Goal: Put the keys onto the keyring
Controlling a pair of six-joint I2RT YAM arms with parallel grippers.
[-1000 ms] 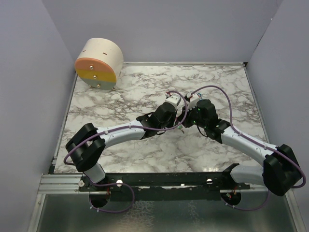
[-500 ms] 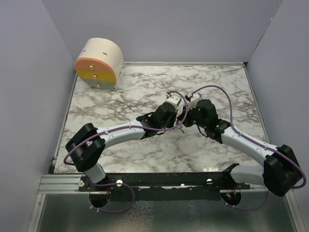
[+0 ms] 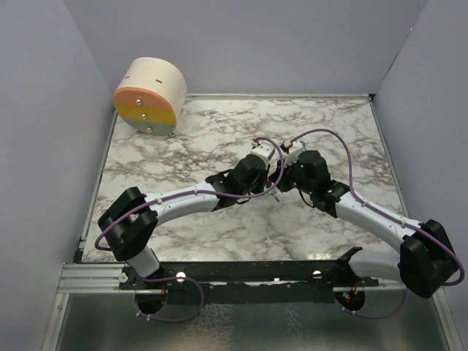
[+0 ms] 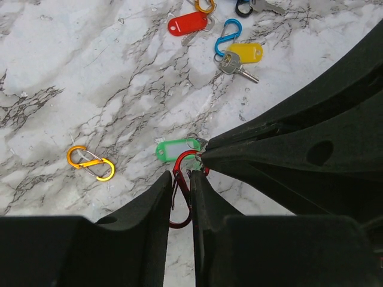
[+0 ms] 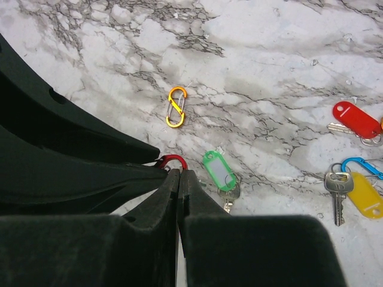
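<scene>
The table (image 3: 219,139) has a white marble top with grey veins. In the upper left of the overhead view, a round beige box (image 3: 150,95) sits at its corner. In the left wrist view, an orange clip (image 4: 91,163) lies at the left and a green-tagged key (image 4: 178,148) near the centre. At the top lie a red-tagged key (image 4: 187,24) and a yellow-tagged key (image 4: 246,52), which touches a blue clip (image 4: 227,36).

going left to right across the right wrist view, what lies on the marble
orange clip → green-tagged key → far-right cluster (red tag, blue clip, yellow tag, overlapping). red clip left out: it is held at the gripper tips
</scene>
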